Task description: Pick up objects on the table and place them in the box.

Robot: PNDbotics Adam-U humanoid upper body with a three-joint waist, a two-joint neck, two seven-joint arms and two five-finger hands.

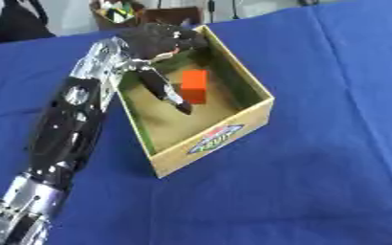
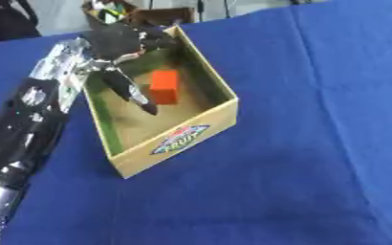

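Observation:
A cardboard box (image 1: 233,129) with a colourful label on its front wall stands open on the blue cloth. Inside it, an orange block (image 1: 194,85) rests on the brown floor near the far right wall. My left arm reaches in from the lower left, and my left hand (image 1: 155,44) hovers over the box's far left corner. Its fingers (image 1: 166,91) reach nearly sideways into the box, just left of the block, holding nothing. My right hand is out of sight.
Blue cloth (image 1: 333,158) covers the table all around the box. A second small box (image 1: 120,12) with mixed objects sits past the far edge, behind my hand.

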